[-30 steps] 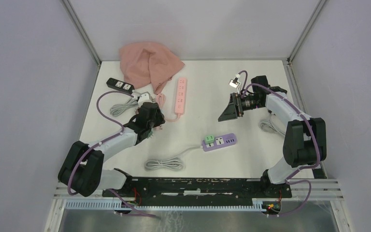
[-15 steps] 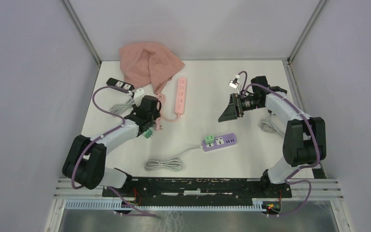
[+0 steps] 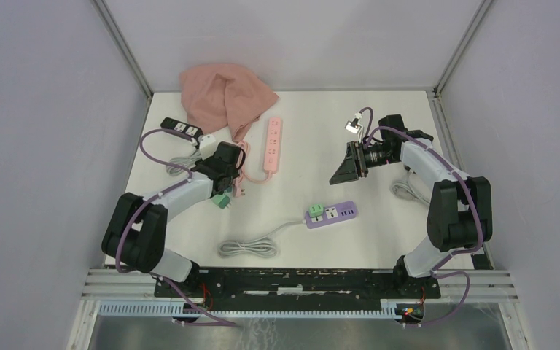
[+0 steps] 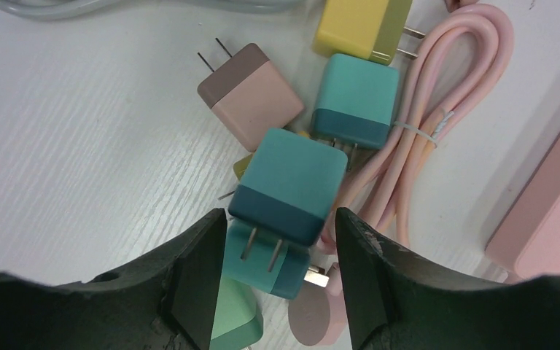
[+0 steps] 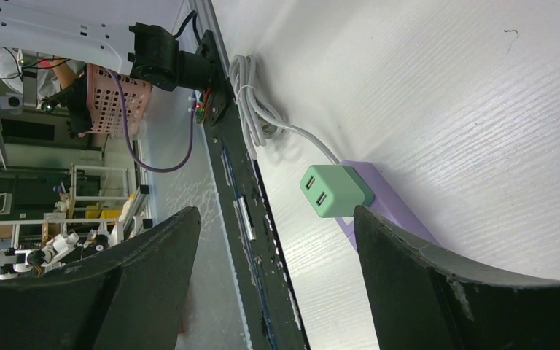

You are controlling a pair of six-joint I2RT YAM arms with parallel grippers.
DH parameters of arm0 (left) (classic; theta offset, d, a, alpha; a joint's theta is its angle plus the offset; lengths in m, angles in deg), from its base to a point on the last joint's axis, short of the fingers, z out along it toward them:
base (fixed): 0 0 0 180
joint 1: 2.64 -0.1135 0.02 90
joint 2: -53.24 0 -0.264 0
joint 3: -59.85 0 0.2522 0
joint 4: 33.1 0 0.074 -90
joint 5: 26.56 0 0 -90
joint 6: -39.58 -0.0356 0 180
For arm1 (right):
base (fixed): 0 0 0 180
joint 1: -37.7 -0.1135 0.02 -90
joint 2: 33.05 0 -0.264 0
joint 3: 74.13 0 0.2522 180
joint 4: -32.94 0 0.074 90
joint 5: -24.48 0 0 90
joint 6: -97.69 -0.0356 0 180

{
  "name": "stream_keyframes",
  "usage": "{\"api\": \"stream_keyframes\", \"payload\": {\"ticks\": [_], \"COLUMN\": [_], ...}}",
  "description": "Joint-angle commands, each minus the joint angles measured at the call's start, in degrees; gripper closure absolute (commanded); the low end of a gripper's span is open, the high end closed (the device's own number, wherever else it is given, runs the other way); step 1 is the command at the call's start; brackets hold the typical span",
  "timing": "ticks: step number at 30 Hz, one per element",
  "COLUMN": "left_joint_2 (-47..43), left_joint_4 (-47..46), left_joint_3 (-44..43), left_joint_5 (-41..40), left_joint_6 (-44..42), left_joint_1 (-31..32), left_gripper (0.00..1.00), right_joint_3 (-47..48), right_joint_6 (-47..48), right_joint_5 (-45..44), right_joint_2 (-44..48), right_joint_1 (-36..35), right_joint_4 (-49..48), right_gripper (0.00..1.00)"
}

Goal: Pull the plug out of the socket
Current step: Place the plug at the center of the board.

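Left gripper [image 4: 281,219] is spreading its jaws wider than a second ago, tips straddling a teal plug [image 4: 288,182] lying on a heap of plugs [image 4: 251,102] beside the pink cable [image 4: 415,146]. Right gripper [image 5: 275,213] is hanging wide apart, gripping nothing, over the green plug [image 5: 334,189], which is sitting in the purple power strip [image 5: 390,211].

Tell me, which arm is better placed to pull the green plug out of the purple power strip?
Right. The right gripper is open and points at the green plug in the purple power strip, which shows between its fingers. The left gripper is over loose plugs across the table.
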Motion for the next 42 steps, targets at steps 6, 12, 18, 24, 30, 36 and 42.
{"api": "stream_keyframes", "payload": {"ticks": [6,12,18,24,30,36,42], "left_joint_2": [0.2,-5.1,-16.0,-27.8,-31.8,-29.6,-27.1], "left_joint_4": [6.5,7.7,-1.2,-14.7,-29.5,-55.8,-71.4], "left_joint_3": [-5.5,-3.8,4.1,13.2,18.0,26.3,31.1], "left_joint_5": [-2.1,5.9,20.2,36.7,52.5,64.8,64.2], "left_joint_6": [4.5,2.9,-0.7,-2.9,-4.8,-3.6,-13.2], "left_joint_1": [-0.4,-0.4,-0.3,-0.4,-0.3,0.2,5.2], "left_gripper": [0.17,0.06,0.00,0.01,0.01,0.01,0.01], "right_joint_3": [2.1,1.9,1.7,1.0,0.8,-0.1,2.2], "right_joint_6": [1.8,2.8,4.2,5.2,8.5,15.4,26.8], "right_joint_5": [-0.3,-0.7,-1.2,-1.9,-3.0,-2.9,-6.4], "right_joint_2": [3.4,5.2,8.7,11.3,12.7,14.2,14.2], "right_joint_1": [0.2,0.2,0.1,0.0,0.1,0.1,-2.7], "right_joint_4": [0.0,0.3,0.7,0.1,0.7,2.4,3.8], "right_gripper": [0.17,0.17,0.17,0.17,0.17,0.17,0.16]}}
